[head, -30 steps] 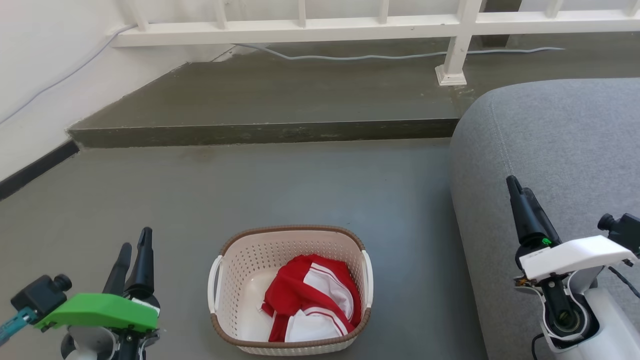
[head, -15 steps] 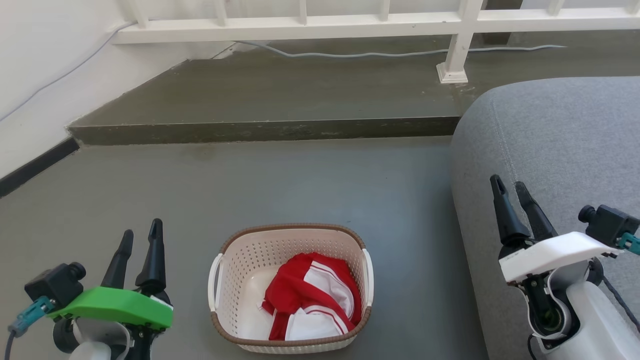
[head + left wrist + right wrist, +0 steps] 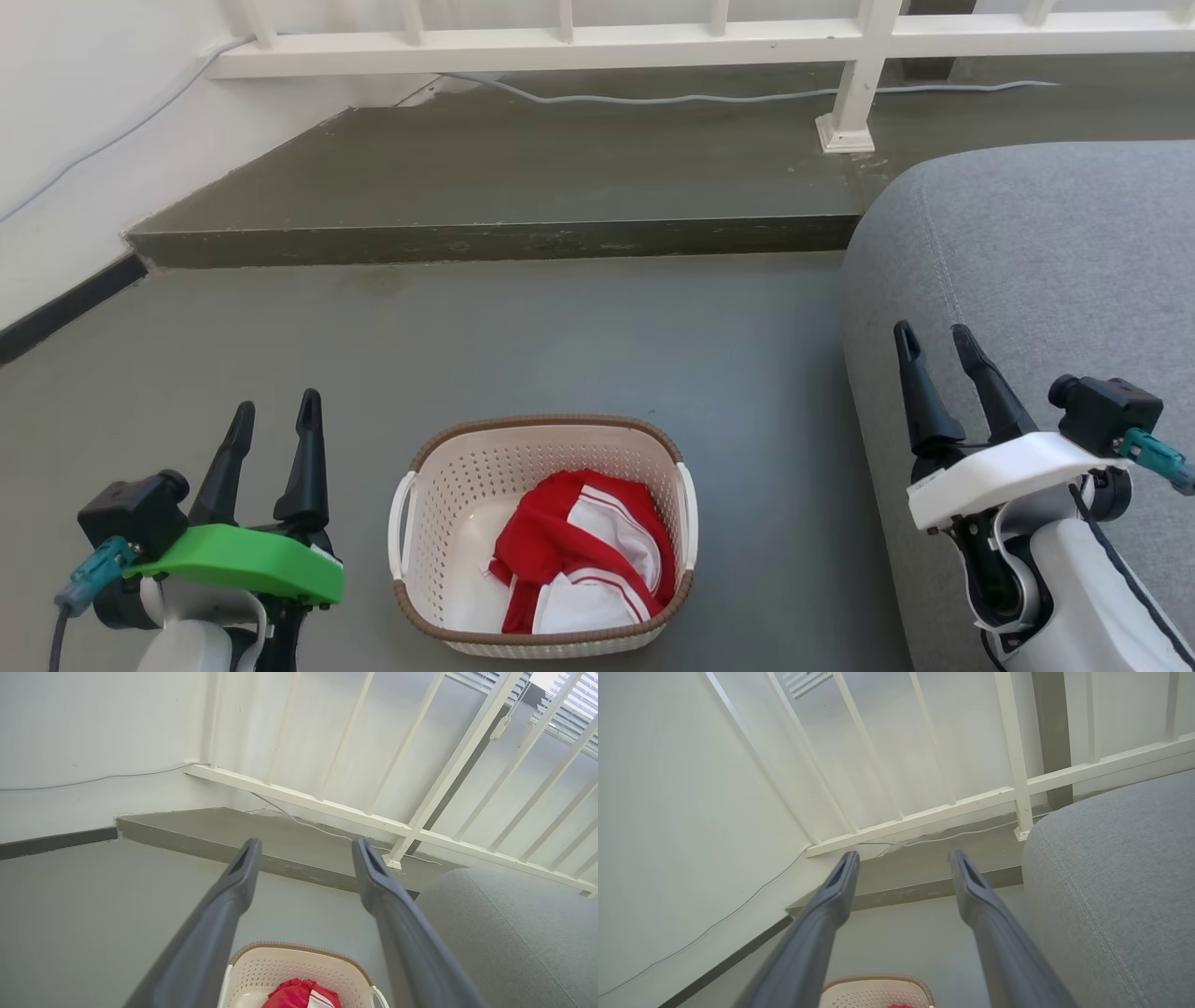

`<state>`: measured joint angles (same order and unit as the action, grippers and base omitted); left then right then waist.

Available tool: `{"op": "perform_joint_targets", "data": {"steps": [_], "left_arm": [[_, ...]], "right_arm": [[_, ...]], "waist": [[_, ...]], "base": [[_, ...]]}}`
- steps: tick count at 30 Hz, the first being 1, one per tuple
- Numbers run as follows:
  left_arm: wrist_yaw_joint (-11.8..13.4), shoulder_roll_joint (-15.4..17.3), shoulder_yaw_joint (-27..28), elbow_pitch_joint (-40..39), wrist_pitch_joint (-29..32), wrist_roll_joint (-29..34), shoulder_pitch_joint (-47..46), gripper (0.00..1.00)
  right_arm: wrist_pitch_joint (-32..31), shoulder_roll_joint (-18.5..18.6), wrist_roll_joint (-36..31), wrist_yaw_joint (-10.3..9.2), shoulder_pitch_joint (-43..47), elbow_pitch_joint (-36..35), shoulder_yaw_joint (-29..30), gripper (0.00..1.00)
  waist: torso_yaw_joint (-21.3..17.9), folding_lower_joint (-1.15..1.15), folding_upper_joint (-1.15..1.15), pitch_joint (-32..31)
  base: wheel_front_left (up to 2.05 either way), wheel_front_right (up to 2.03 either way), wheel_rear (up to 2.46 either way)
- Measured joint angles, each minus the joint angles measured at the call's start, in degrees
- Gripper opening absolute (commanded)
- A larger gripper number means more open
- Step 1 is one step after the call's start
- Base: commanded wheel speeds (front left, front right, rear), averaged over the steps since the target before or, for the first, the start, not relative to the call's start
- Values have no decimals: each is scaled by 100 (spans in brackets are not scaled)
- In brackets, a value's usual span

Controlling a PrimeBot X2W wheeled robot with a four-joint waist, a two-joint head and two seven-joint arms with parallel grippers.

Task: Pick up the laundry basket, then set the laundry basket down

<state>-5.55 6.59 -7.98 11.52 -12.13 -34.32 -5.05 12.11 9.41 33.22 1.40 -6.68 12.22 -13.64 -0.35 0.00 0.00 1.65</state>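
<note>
1. The basket (image 3: 541, 426) sat on the floor (image 3: 579, 336), low in the head view, between the two grippers and touched by neither.
2. A red-and-white garment (image 3: 574, 560) lay inside it.
3. The left gripper (image 3: 277, 403) hung to the basket's left, fingers spread wide, holding nothing.
4. The right gripper (image 3: 931, 329) showed against the sofa (image 3: 1055, 252) edge, well apart from the basket, likewise wide and empty.
</note>
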Motion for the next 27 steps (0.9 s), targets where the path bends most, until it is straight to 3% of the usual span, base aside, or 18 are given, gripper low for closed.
{"op": "perform_joint_targets", "data": {"steps": [15, 27], "left_arm": [[-54, -68, 71, -20, -230, 1211, -99, 100], [-75, -169, 186, 20, -230, 1366, -99, 100]], "right_arm": [[209, -38, -1228, -154, -120, 130, 0, 100], [232, -124, -1287, -154, -120, 232, 56, 100]], "waist": [[3, 0, 0, 0], [-10, 0, 0, -5]], "base": [[0, 0, 0], [0, 0, 0]]}}
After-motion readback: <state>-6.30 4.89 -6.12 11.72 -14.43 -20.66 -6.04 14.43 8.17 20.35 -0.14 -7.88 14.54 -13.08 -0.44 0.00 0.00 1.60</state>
